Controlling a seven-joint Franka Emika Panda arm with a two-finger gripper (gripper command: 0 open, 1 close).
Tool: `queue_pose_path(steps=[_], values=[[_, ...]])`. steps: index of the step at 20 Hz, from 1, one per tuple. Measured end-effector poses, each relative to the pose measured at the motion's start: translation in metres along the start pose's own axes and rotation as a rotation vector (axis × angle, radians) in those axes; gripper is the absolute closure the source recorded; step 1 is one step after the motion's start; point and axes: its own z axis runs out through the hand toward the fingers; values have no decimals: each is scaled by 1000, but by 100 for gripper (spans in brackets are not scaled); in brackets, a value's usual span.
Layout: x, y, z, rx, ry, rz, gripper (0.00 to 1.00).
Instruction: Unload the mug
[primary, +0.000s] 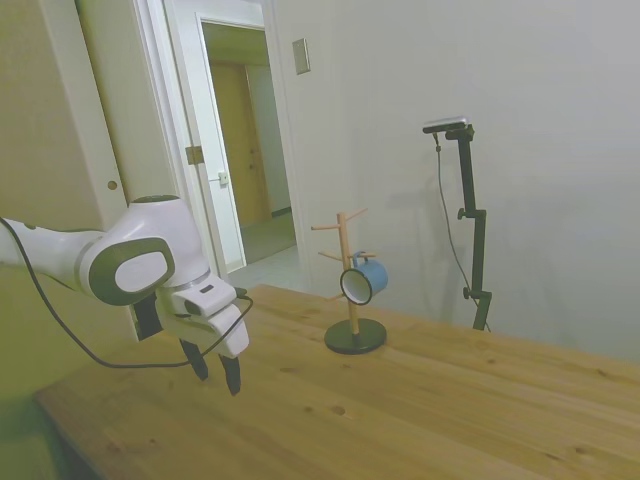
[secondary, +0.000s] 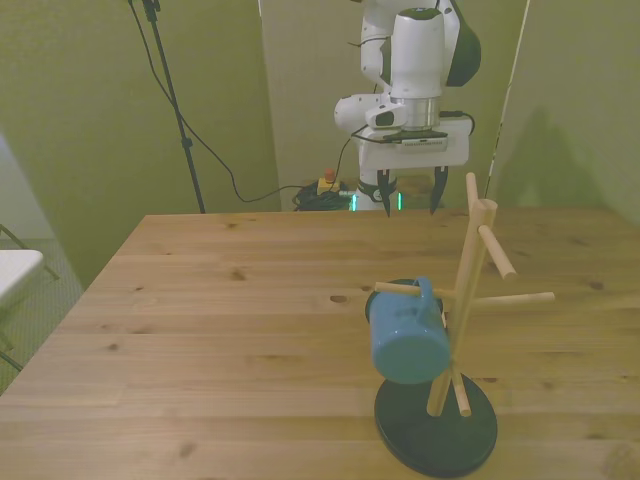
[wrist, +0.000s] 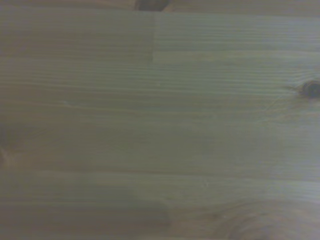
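My end effector (secondary: 411, 192) hangs above the wooden tabletop (secondary: 230, 300) with its fingers spread apart and nothing between them, well apart from the mug (secondary: 408, 345). The blue mug hangs by its handle on a lower peg of the wooden peg stand (secondary: 462, 300), whose dark round base sits on the tabletop. My wrist view shows only blurred wood grain.

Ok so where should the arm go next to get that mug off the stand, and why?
Probably move the gripper across the table toward the mug. The jaws are open and empty, well short of it, and the mug hangs by its handle on a peg of the wooden stand.
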Motion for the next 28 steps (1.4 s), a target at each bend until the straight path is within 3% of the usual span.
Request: queue_pose_path(steps=[2,8,13,17,23,28], values=[[1,-2,0,13,2,2,0],[52,-24,-2,154,188,61,0],[106,-37,-30,236,273,120,0],[150,-42,-49,258,354,172,0],[205,-68,-20,309,428,206,0],[212,-77,-27,339,477,182,0]])
